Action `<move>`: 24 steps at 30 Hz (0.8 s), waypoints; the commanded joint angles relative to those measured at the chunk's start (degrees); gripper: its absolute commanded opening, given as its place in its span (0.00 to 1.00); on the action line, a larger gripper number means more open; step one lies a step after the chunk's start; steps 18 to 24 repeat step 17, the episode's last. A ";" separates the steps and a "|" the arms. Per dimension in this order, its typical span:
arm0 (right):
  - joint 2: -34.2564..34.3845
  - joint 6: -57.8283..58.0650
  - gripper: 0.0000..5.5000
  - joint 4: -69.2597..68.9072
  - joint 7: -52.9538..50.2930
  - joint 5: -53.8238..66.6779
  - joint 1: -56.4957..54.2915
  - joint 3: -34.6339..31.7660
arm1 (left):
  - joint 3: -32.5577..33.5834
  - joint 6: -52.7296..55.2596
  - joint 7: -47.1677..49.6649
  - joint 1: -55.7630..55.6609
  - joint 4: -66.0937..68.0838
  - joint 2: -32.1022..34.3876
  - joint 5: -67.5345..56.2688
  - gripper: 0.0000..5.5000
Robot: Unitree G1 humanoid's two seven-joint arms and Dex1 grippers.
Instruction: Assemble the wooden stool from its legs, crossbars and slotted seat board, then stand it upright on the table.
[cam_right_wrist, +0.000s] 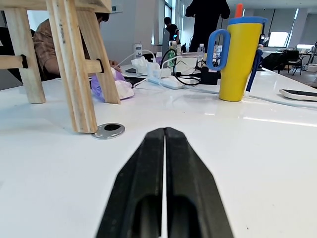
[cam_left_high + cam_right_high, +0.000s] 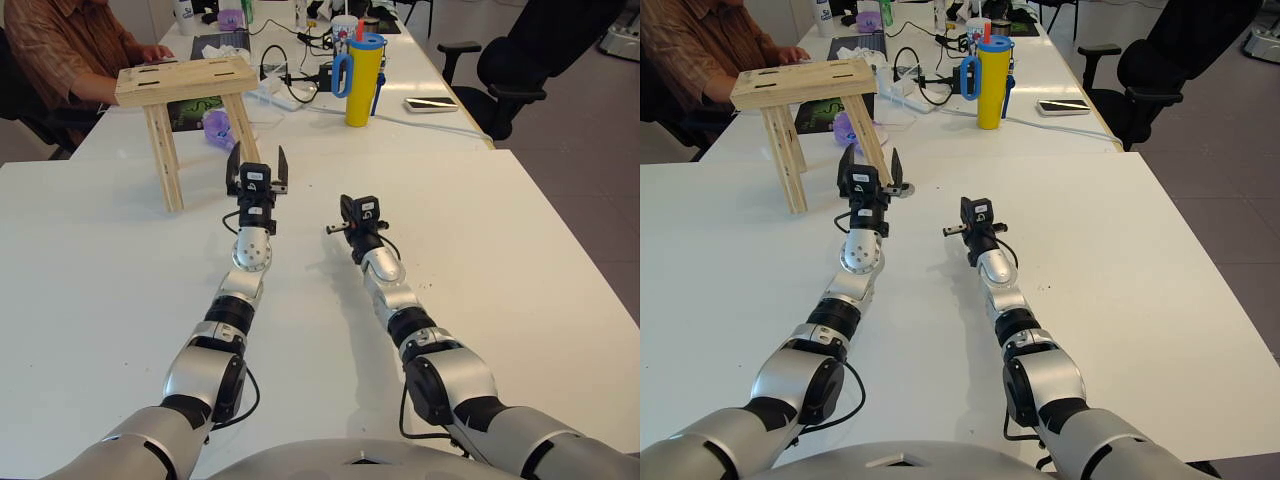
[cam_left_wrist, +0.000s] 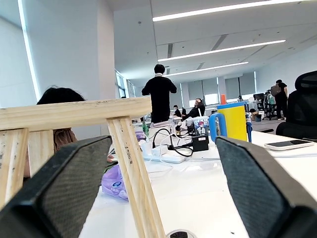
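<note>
Open-plan office, shared desk area.
Long white tables [image 2: 520, 230] set end to end; black swivel chair [image 2: 500, 80] on grey floor; ceiling strip lights [image 3: 218, 7] running down a deep room; power strip [image 3: 168, 158] with trailing cables; yellow tumbler [image 2: 364, 85] and phone [image 2: 432, 104] on the far table.

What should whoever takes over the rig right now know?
Left claw: open, empty, raised over the table, facing a near leg of the stool.
Right claw: shut, empty, low over the table beside the left claw.
Stool: assembled with seat, legs and crossbar, upright at the table's far left.
Done: assembly and standing look complete.
Left: probably only pulling both arms back; check that the joints are firm.
</note>
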 commanded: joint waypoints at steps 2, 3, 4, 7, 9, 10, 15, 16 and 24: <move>-0.95 -0.36 0.00 1.04 -2.01 -1.82 -1.77 0.56 | 0.59 1.40 -3.84 -0.48 0.70 -0.07 -2.32 0.70; -1.08 -0.22 0.00 1.31 -2.82 -2.32 -1.99 0.73 | 0.85 1.53 -4.37 -0.52 0.99 -0.05 -2.81 0.70; -1.18 -0.05 0.00 1.58 -3.32 -2.62 -2.18 0.83 | 1.09 1.69 -4.79 -0.64 1.33 -0.05 -3.20 0.70; -1.40 0.22 0.00 2.12 -4.64 -3.21 -2.59 0.92 | 1.32 1.93 -5.51 -0.99 1.93 -0.05 -3.66 0.70; -1.46 0.24 0.00 2.30 -5.40 -3.53 -2.70 0.85 | 1.37 2.03 -5.86 -1.01 2.23 -0.18 -3.71 0.70; -1.57 0.32 0.00 2.36 -6.17 -3.81 -2.74 0.81 | 1.34 2.16 -5.98 -0.92 2.40 -0.31 -3.69 0.70; -1.71 -0.04 0.00 2.53 -7.43 -4.26 -2.81 0.85 | 1.29 2.51 -7.19 -0.71 2.66 -0.73 -3.95 0.70; -1.70 -0.08 0.00 2.59 -7.43 -4.22 -2.83 0.86 | 1.23 2.54 -7.37 -0.82 2.76 -0.82 -3.96 0.70; -1.68 -0.10 0.00 2.65 -7.40 -4.20 -2.85 0.83 | 1.17 2.57 -7.51 -0.92 2.84 -0.90 -3.96 0.70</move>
